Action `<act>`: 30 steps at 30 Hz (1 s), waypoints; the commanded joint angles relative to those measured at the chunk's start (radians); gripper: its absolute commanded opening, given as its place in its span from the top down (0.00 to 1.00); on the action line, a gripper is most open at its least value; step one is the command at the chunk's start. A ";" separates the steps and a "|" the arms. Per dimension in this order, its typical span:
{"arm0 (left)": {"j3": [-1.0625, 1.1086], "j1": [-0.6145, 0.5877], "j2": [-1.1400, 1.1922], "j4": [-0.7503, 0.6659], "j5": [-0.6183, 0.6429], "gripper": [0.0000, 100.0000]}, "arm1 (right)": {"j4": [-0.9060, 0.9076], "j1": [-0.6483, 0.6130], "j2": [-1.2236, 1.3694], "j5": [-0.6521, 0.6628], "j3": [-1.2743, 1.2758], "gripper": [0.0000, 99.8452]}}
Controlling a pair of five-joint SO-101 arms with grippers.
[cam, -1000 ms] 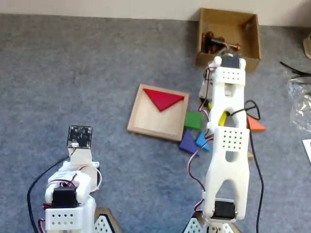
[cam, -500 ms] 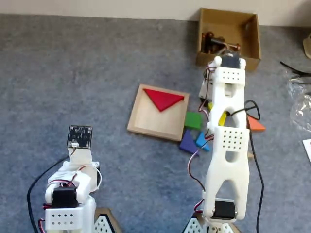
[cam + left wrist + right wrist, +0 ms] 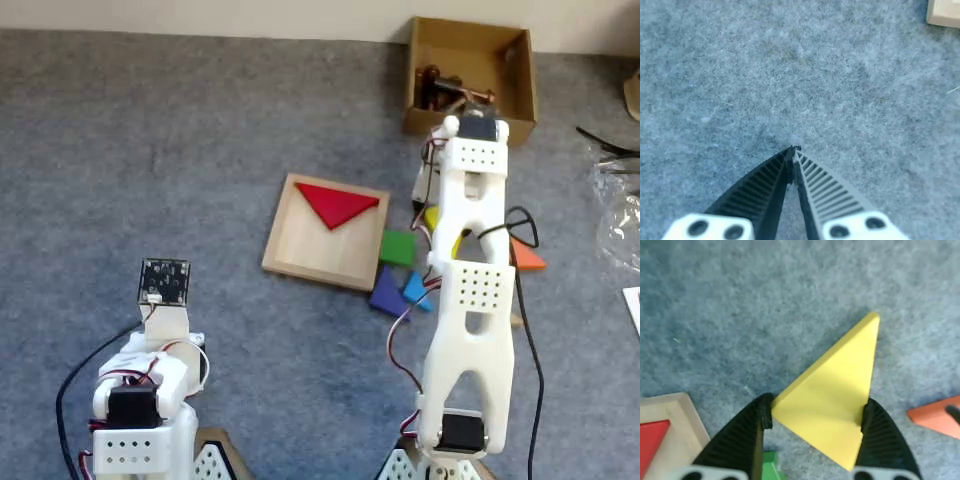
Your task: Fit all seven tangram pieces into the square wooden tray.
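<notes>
The square wooden tray [image 3: 310, 255] lies mid-table with a red triangle [image 3: 337, 203] in its far part. My right gripper [image 3: 816, 412] is shut on the yellow triangle [image 3: 832, 395], one finger against each side, just right of the tray. In the high view the right arm [image 3: 470, 290] covers most of that yellow triangle [image 3: 456, 243]. A green square [image 3: 397, 248], a purple piece [image 3: 384, 291] and a blue triangle [image 3: 415, 290] lie by the tray's right edge. An orange triangle [image 3: 527, 258] lies further right. My left gripper [image 3: 792, 150] is shut over bare carpet, near the tray's corner [image 3: 945, 14].
A cardboard box [image 3: 520, 70] with small metal parts stands at the back right, just beyond the right arm. Cables and a plastic bag [image 3: 612, 190] lie at the right edge. The left arm [image 3: 150, 390] stays at the near left on the grey carpet.
The right arm has shifted very slightly over the yellow triangle. The left arm and the pieces have stayed put.
</notes>
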 commanded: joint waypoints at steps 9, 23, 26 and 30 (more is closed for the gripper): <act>0.022 -0.013 -0.005 0.005 -0.006 0.99 | 0.015 0.008 -0.022 -0.003 -0.045 0.90; 0.022 -0.013 -0.005 0.005 -0.006 0.99 | 0.015 0.008 -0.022 -0.003 -0.045 0.96; 0.022 -0.013 -0.005 0.005 -0.006 0.99 | 0.015 0.008 -0.024 -0.003 -0.045 0.99; 0.022 -0.013 -0.005 0.005 -0.006 0.99 | 0.016 0.007 -0.031 -0.003 -0.045 1.00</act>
